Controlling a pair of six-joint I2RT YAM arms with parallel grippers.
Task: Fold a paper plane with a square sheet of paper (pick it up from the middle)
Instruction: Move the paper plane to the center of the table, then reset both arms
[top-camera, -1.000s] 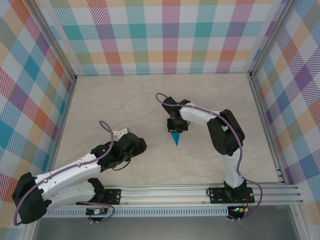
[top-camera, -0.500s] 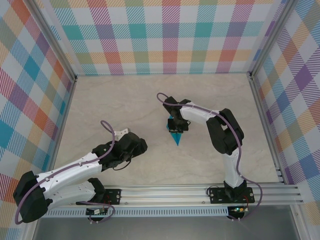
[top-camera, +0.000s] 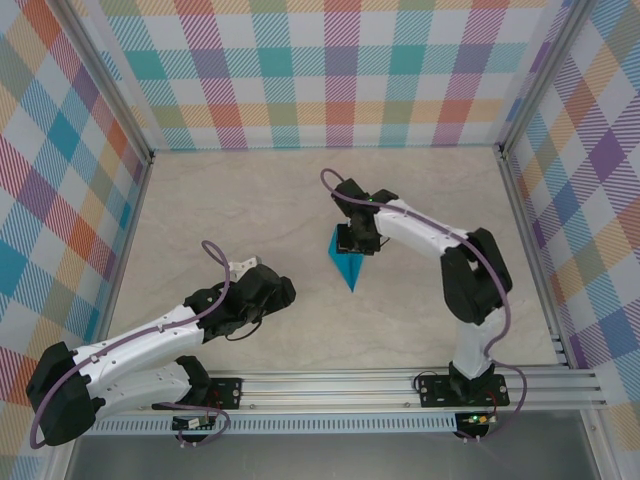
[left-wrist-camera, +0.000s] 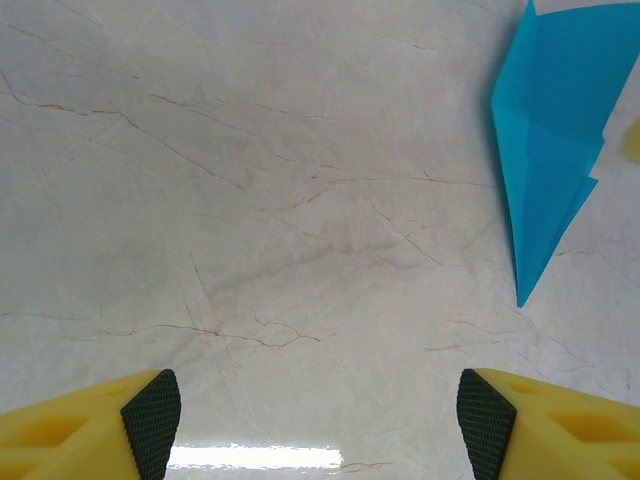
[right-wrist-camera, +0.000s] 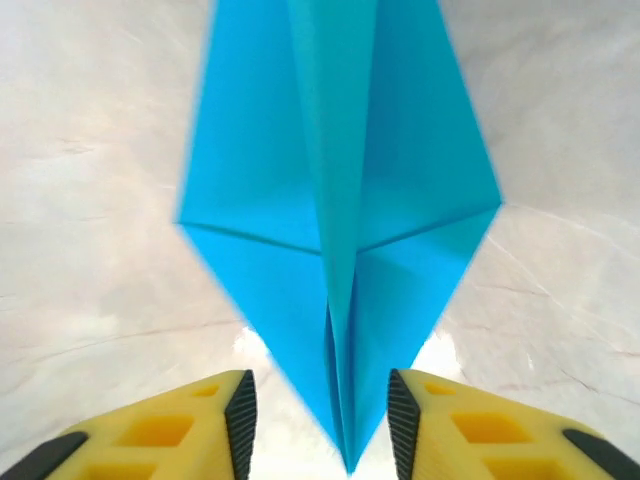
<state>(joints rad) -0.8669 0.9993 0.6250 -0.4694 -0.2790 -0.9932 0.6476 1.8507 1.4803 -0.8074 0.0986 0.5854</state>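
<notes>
Right claw (right-wrist-camera: 320, 400) stands parted astride the paper plane's (right-wrist-camera: 335, 180) far end.

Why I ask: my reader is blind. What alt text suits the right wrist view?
A teal-blue paper plane, folded with a central crease, lies on a pale marbled table, one pointed end reaching between two yellow fingers. The fingers stand apart on either side of the paper, not clamped on it.

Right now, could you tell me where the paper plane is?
Top view: the paper plane lies centrally on the table, its far end at the right gripper, tip toward the near edge.
</notes>
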